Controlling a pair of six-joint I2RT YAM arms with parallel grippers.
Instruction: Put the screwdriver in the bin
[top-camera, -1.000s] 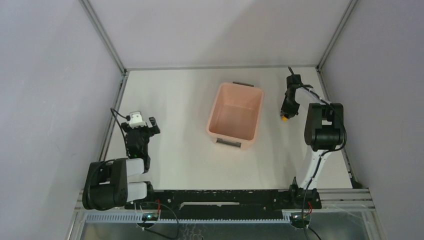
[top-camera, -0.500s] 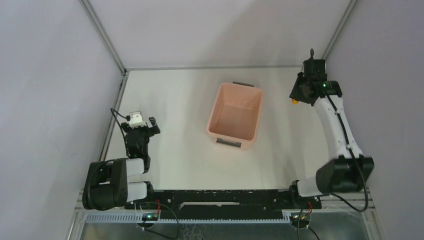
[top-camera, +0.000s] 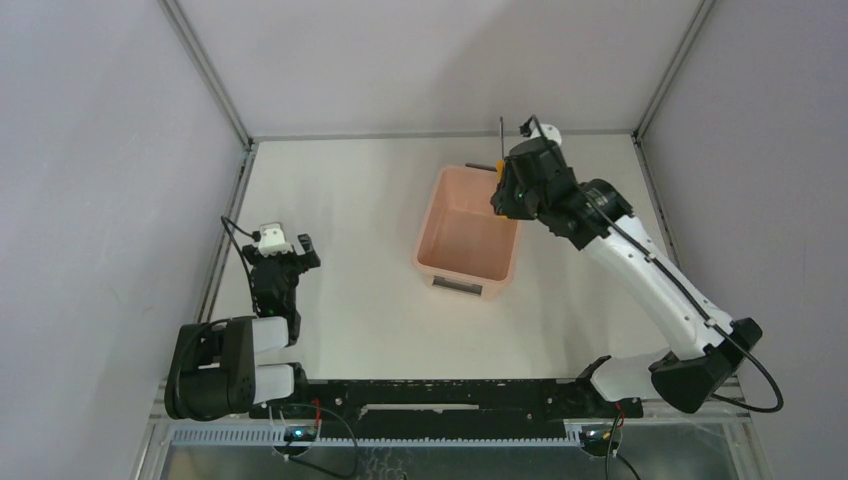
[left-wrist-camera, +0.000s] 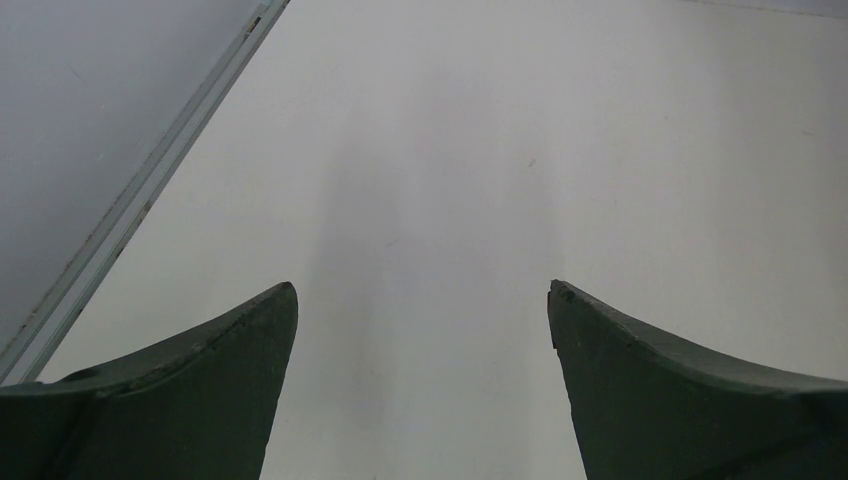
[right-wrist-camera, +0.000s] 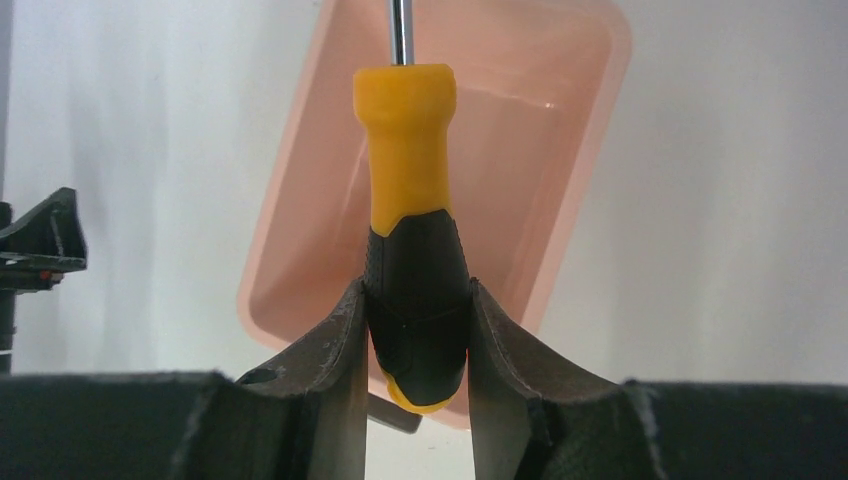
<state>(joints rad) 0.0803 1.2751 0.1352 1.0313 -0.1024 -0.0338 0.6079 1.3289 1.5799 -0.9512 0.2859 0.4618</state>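
The pale pink bin (top-camera: 470, 235) stands in the middle of the table, and it shows below the jaws in the right wrist view (right-wrist-camera: 560, 170). My right gripper (top-camera: 505, 180) is shut on the screwdriver (right-wrist-camera: 412, 230) by its black and orange-yellow handle, high above the bin's far right corner. The grey shaft (top-camera: 501, 135) points away from the arm's base. My left gripper (top-camera: 285, 250) is open and empty at the left of the table, over bare surface in the left wrist view (left-wrist-camera: 422, 300).
Metal frame rails (top-camera: 225, 235) run along the table's left, back and right edges, with grey walls behind them. White table surface (top-camera: 350, 300) lies between the bin and the left arm.
My right arm has swung left from the table's far right corner to above the bin, carrying the screwdriver. The left arm has not moved.
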